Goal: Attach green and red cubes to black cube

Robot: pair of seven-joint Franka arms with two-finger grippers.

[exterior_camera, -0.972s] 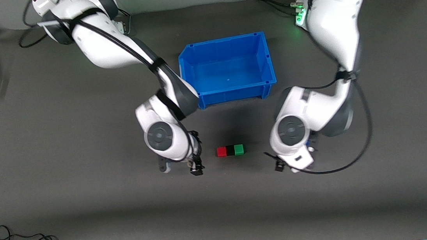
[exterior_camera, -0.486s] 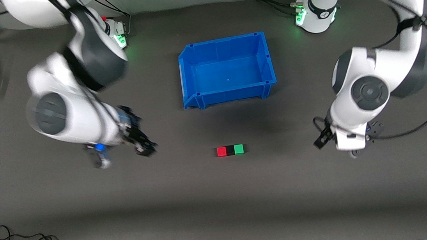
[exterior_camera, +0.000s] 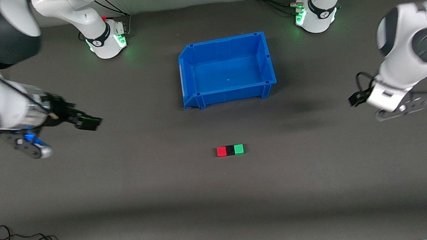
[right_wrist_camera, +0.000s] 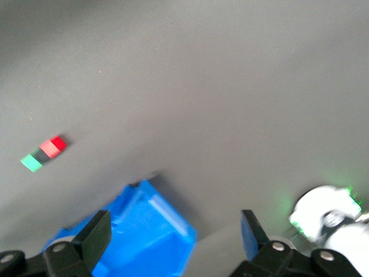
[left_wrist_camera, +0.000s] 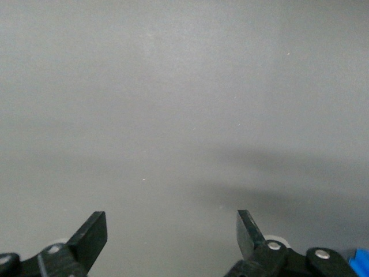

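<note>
Left end effector (left_wrist_camera: pixel 171 231) open, right end effector (right_wrist_camera: pixel 176 234) open

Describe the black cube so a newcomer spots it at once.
Find the blue bin mid-table. Nearer the front camera than the bin, three small cubes sit in a touching row. The black cube is the middle one, between the red cube and the green cube.

White arms (exterior_camera: pixel 407 62), grey joints, black claws (exterior_camera: pixel 88 122).

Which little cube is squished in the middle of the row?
The black cube: it sits between the red cube and the green cube, touching both.
</note>
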